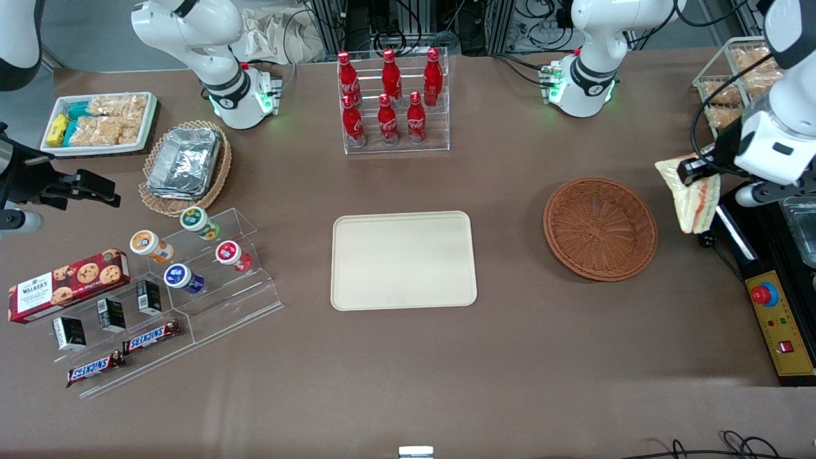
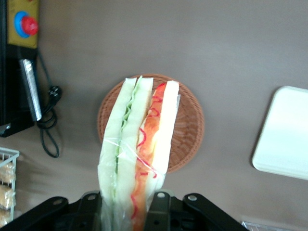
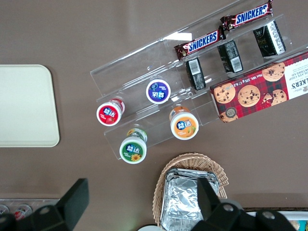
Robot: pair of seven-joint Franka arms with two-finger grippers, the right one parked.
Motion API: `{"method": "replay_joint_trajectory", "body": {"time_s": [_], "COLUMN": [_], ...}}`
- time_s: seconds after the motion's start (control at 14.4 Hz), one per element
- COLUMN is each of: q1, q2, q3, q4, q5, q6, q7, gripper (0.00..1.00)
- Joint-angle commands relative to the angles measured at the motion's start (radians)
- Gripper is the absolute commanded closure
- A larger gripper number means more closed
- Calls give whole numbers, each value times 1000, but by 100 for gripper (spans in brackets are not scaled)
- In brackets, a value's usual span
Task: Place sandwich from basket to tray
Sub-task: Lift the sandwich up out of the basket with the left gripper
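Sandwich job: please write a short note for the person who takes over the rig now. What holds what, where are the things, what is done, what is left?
Pincer: shut on the sandwich, held in the air at the working arm's end of the table.
Basket: empty, on the table beside the tray. The wrist view looks down past the sandwich onto it.
Tray: bare, nothing on it.
Done: sandwich picked up and out of the basket.
Left: carry it over the tray, lower it, open the pincer, pull the arm away.
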Motion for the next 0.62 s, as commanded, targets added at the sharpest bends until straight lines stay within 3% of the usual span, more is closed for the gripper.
{"method": "replay_joint_trajectory", "body": {"time_s": [0.0,0.42,0.55], "q1": [-10,-11,-62], "q2": [52,222,302], "q3": [-106,-383,-415], "q4": [56,64,61], "q5": [-74,-54,27], "q6": [-32,136,227], "q7": [-31,-375,-496], "gripper": [100,100,100]}}
